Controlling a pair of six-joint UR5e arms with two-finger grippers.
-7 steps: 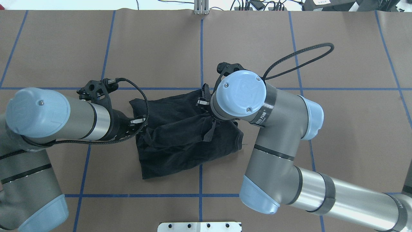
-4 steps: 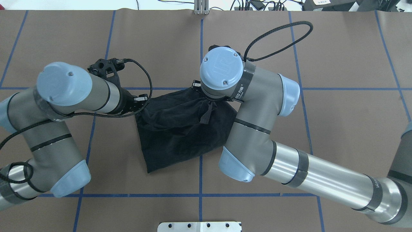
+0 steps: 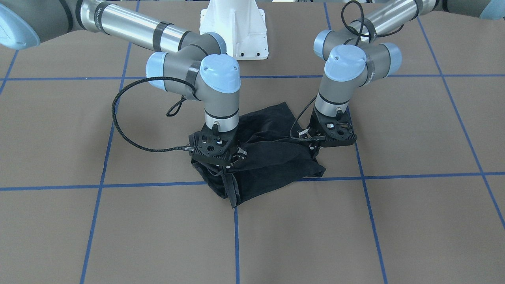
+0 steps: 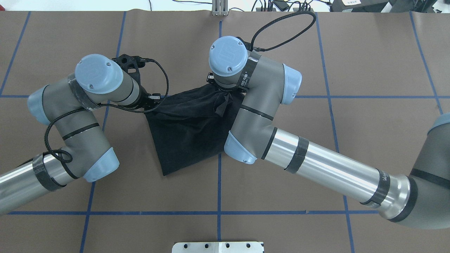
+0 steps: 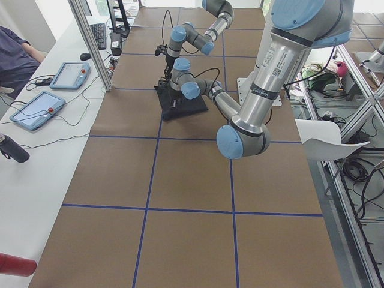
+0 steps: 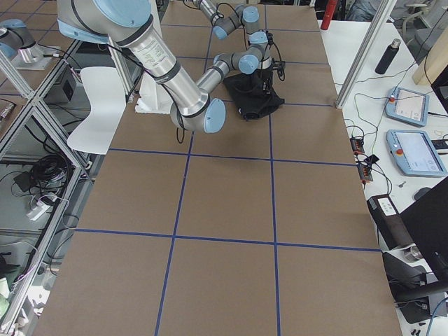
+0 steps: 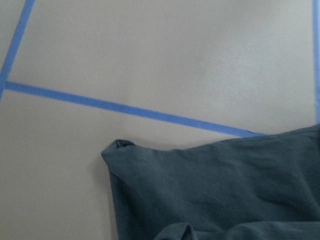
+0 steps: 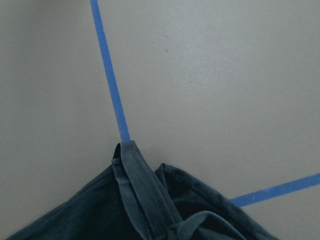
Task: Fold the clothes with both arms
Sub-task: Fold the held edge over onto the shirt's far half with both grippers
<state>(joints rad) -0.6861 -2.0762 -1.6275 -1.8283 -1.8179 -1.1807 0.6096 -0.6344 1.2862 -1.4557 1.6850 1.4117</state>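
- The black T-shirt (image 4: 186, 137) lies in a wrinkled, folded bundle on the brown table (image 4: 334, 63), across a crossing of blue tape lines (image 4: 219, 196).
- The left gripper (image 3: 312, 142) is clenched on one corner of the shirt's upper layer.
- The right gripper (image 3: 230, 159) is clamped on that layer's other corner, and a strip of cloth hangs from it.

"UR" emblem seen moulded into the light-blue joint cap (image 4: 228, 53) of the right arm (image 4: 316, 161), white lettering printed on the black band (image 4: 248, 72) just beside it — too skewed to be read, "UNIVERSAL"-like lettering on the same arm's silver tube (image 3: 122, 21) — only partly made out.
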